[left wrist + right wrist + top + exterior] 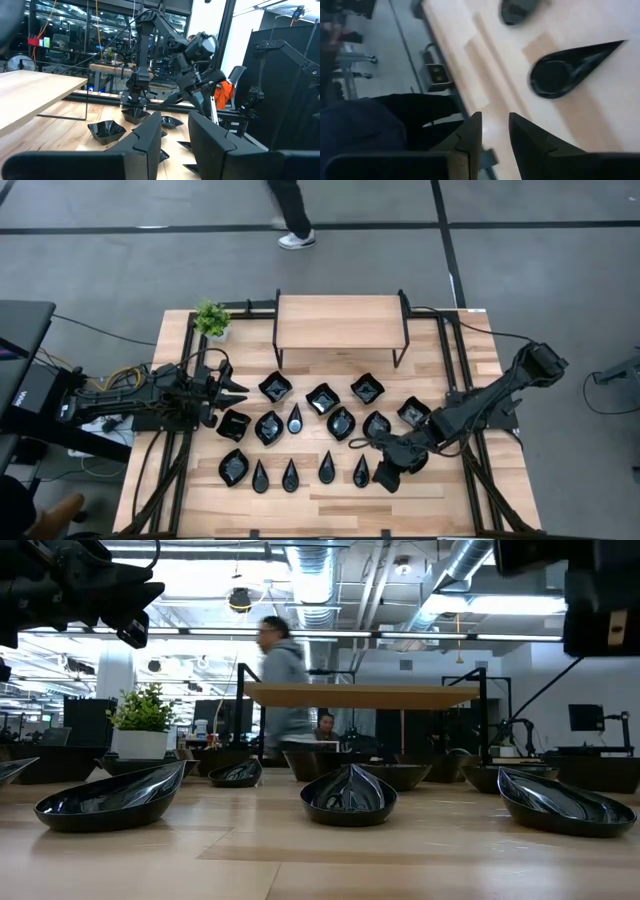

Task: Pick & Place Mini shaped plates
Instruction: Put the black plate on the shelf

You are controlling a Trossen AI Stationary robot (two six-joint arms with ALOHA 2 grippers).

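Observation:
Several mini shaped plates, glossy and black, lie bottom-down across the wooden table [470, 500]: wavy squares such as one at the far middle [322, 397], ovals [341, 422], and teardrops along the near row [327, 467]. My right gripper [384, 477] hangs above the near right part of the table, beside the rightmost teardrop plate [361, 472]. It is open with nothing between its fingers [495, 135], and a teardrop plate [575, 67] lies ahead of it. My left gripper [235, 388] waits open at the table's left side, clear of the plates.
A wooden shelf on a black frame [340, 320] stands at the far middle, with a small potted plant [211, 318] at its left. A person [290, 220] walks beyond the far edge. Bare wood lies along the near edge [330, 510].

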